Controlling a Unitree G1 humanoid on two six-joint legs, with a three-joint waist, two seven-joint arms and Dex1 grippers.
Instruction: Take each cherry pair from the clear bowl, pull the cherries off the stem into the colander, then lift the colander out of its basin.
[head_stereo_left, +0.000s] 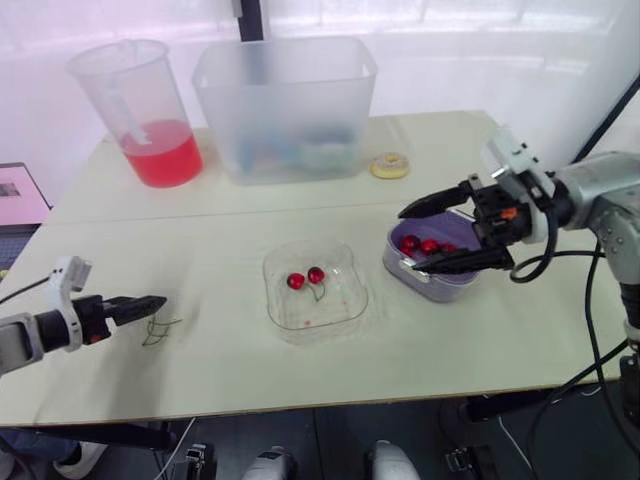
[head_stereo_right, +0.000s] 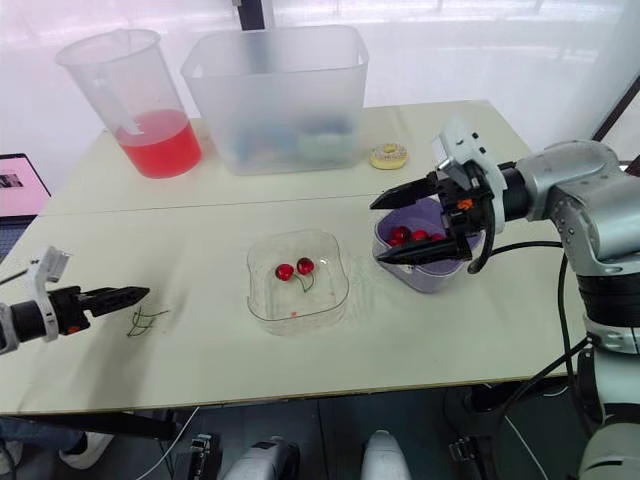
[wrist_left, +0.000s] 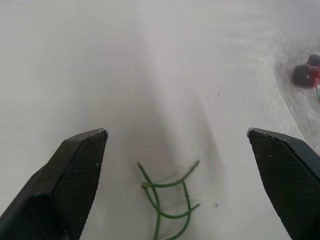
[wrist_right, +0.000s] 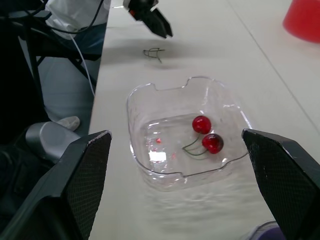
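cherry pair (head_stereo_left: 306, 279): in clear bowl (head_stereo_left: 352, 300) mid-bench, untouched
right gripper (head_stereo_left: 408, 240): fingers spread wide over colander (head_stereo_left: 445, 288)
left gripper (head_stereo_left: 158, 301): spread wide, stems (head_stereo_left: 155, 330) just ahead

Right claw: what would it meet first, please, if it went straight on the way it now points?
Probably the clear bowl holding the cherry pair; the right claw points at it across bare table, though its height is unclear.

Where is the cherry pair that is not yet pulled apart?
In the head views, the cherry pair lies inside the clear bowl mid-table, between the loose stems by the left tool and the purple colander under the open right tool.
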